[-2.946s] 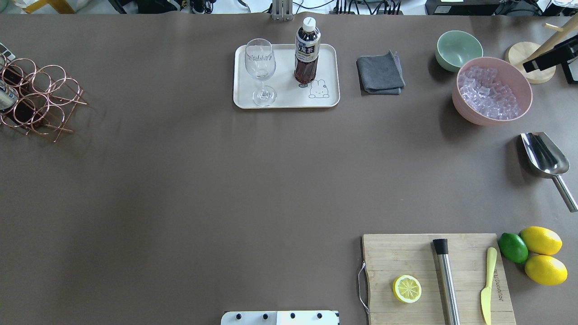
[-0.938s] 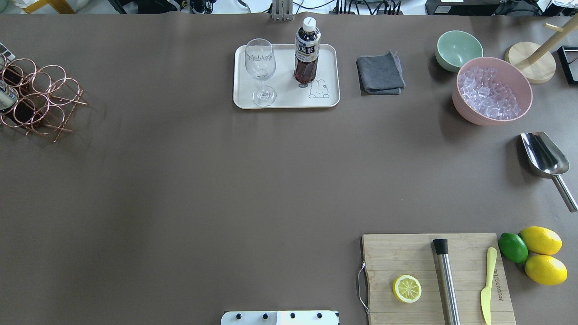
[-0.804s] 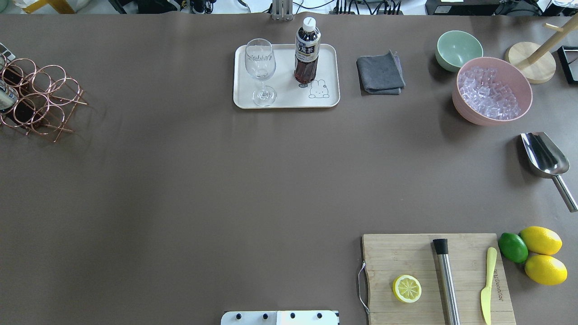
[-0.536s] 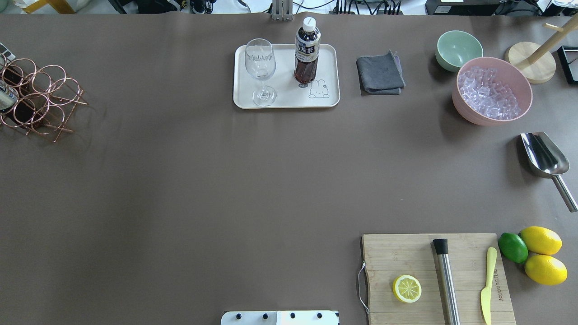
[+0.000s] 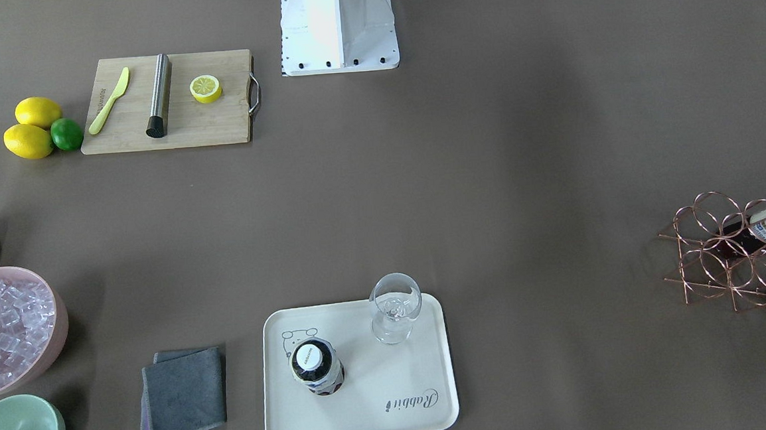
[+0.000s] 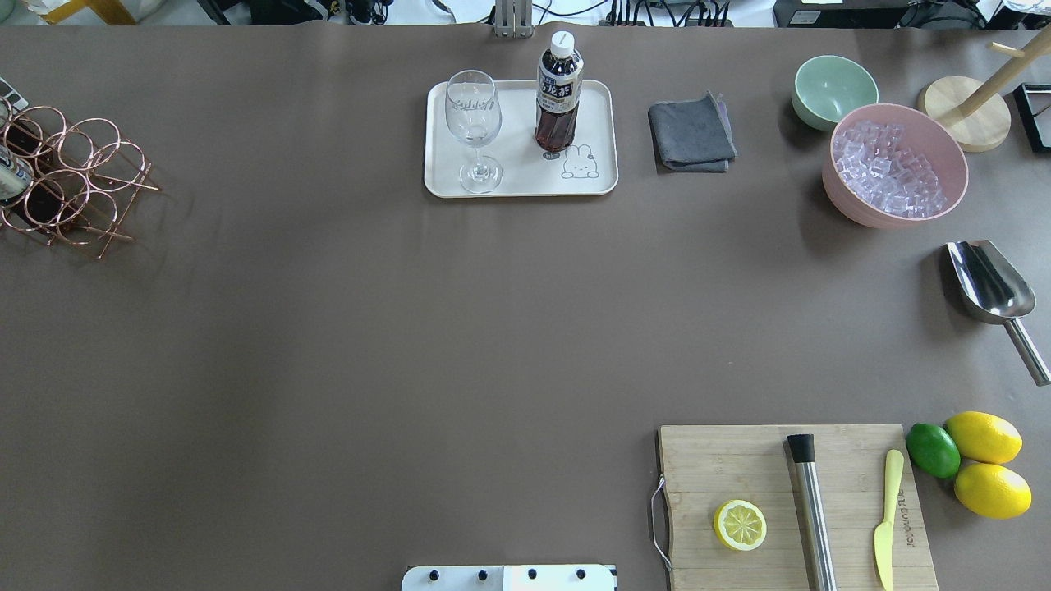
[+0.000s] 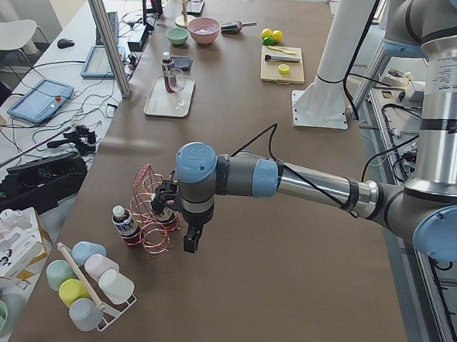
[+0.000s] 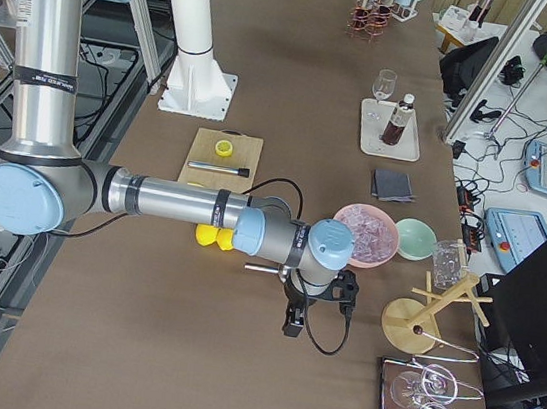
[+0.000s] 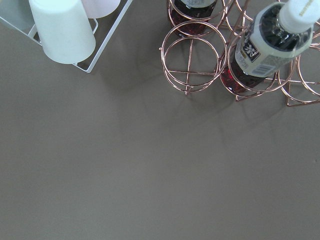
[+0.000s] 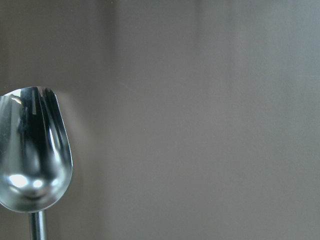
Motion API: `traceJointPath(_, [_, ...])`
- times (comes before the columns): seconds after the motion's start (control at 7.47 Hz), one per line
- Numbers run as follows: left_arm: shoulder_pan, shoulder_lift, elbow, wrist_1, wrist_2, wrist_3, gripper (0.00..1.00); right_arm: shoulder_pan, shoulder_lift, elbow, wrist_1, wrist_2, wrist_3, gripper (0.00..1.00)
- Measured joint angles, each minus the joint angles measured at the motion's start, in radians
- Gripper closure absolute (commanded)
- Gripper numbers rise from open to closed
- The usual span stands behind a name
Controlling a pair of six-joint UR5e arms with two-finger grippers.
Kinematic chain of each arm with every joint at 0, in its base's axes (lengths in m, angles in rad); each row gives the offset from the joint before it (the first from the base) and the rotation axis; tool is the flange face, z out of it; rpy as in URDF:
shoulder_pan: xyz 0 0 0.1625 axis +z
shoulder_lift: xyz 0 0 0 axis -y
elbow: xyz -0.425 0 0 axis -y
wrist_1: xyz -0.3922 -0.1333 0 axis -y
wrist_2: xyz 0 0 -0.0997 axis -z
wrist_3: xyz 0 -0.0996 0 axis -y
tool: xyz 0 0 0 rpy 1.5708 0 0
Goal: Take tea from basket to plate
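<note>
One tea bottle [image 6: 559, 90] stands upright on the cream plate [image 6: 525, 179], beside the bear drawing; it also shows in the front view [image 5: 316, 367] on the plate [image 5: 368, 409]. The copper wire basket [image 6: 78, 185] sits at the table's far left and holds other tea bottles [image 9: 272, 45] in its ring cells. My left gripper [image 7: 189, 240] hangs just beside the basket [image 7: 152, 213]; I cannot tell if it is open. My right gripper [image 8: 290, 323] hovers low near the pink bowl [image 8: 366, 227]; I cannot tell its state either.
A wine glass [image 6: 473, 123] stands on the plate's left half. A grey cloth [image 6: 691, 131], green bowl [image 6: 833, 90], pink bowl of ice [image 6: 895, 164] and metal scoop [image 6: 989, 283] lie to the right. A cutting board [image 6: 739, 468] is at front right. A cup rack [image 9: 62, 30] stands by the basket.
A black part of the right arm that reached over the wooden stand at the far right has left the overhead view. The bottle, plate and basket have not moved.
</note>
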Motion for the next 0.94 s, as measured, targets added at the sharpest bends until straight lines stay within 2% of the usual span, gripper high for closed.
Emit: traceJointPath(0.94, [-0.007, 0.009, -0.003, 0.001, 0.001, -0.004, 0.03, 0.000, -0.007, -0.004, 0.058, 0.010, 0.005, 0.00])
